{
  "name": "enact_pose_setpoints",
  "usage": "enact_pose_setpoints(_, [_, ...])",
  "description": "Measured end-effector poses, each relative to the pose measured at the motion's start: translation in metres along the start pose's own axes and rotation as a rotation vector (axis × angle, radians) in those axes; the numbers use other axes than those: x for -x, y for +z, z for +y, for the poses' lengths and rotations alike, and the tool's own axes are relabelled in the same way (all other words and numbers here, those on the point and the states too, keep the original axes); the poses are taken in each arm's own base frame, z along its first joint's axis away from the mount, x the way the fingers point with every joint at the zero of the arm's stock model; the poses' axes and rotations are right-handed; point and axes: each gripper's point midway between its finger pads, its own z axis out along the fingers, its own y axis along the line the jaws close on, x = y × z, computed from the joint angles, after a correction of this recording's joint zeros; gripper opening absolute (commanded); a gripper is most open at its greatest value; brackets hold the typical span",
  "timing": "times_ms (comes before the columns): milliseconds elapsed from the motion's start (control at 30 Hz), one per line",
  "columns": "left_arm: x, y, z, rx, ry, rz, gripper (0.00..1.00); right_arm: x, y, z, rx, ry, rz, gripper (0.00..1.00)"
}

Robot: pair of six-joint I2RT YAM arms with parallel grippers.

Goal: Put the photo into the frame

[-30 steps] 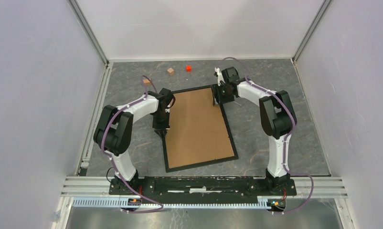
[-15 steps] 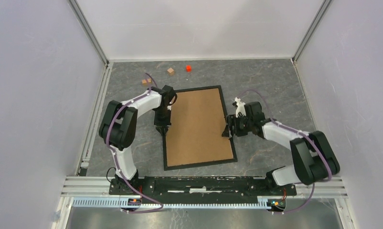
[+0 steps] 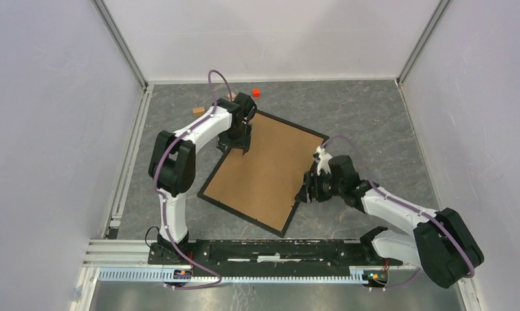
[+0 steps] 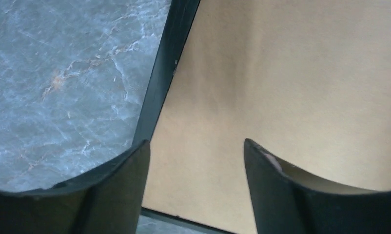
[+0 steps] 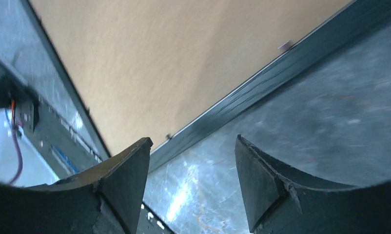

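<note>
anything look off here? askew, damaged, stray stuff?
The frame lies diagonal to the edges of the table, with its brown backing board facing up and no photo in sight. A red cube and a wooden block sit loose at the far side. No damage is visible.

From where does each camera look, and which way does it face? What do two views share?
Top view: sits above and behind the arms, faces down on the table; shows both arms, with left gripper and right gripper at the frame.
Left wrist view: rides the left wrist, faces down on the frame's edge; shows its open fingers.
Right wrist view: rides the right wrist, faces down on another edge; shows its open fingers.
Shared: all see frame and table.
</note>
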Motion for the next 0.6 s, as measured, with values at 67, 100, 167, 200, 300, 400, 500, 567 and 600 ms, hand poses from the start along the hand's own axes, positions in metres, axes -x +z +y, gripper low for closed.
enact_pose_setpoints(67, [0.005,-0.020,-0.001,-0.027,-0.008,-0.069,0.90,0.018,-0.006,-0.008,-0.042,0.016,-0.023,0.70])
enact_pose_setpoints(100, [0.004,-0.031,0.003,-0.037,-0.017,-0.096,0.92,0.033,-0.010,-0.013,-0.065,0.026,-0.053,0.71])
enact_pose_setpoints(167, [-0.001,-0.054,0.017,-0.062,-0.048,-0.162,0.95,0.065,-0.017,-0.025,-0.116,0.036,-0.115,0.70])
enact_pose_setpoints(200, [-0.008,-0.066,0.024,-0.079,-0.063,-0.189,0.96,0.079,-0.019,-0.029,-0.140,0.036,-0.140,0.70])
enact_pose_setpoints(300, [-0.046,-0.089,0.035,-0.166,-0.109,-0.244,1.00,0.127,-0.018,-0.038,-0.202,0.014,-0.196,0.70])
enact_pose_setpoints(400, [-0.105,-0.083,0.016,-0.307,-0.129,-0.216,1.00,0.159,-0.003,-0.047,-0.237,0.006,-0.196,0.70])
enact_pose_setpoints(500, [-0.163,-0.063,-0.005,-0.390,-0.124,-0.105,1.00,0.189,0.016,-0.065,-0.268,0.016,-0.193,0.70])
enact_pose_setpoints(567, [-0.186,-0.055,-0.012,-0.418,-0.128,-0.044,1.00,0.205,0.027,-0.078,-0.282,0.026,-0.189,0.69])
enact_pose_setpoints(600, [-0.192,-0.052,-0.014,-0.423,-0.136,-0.031,1.00,0.214,0.033,-0.086,-0.288,0.032,-0.183,0.69])
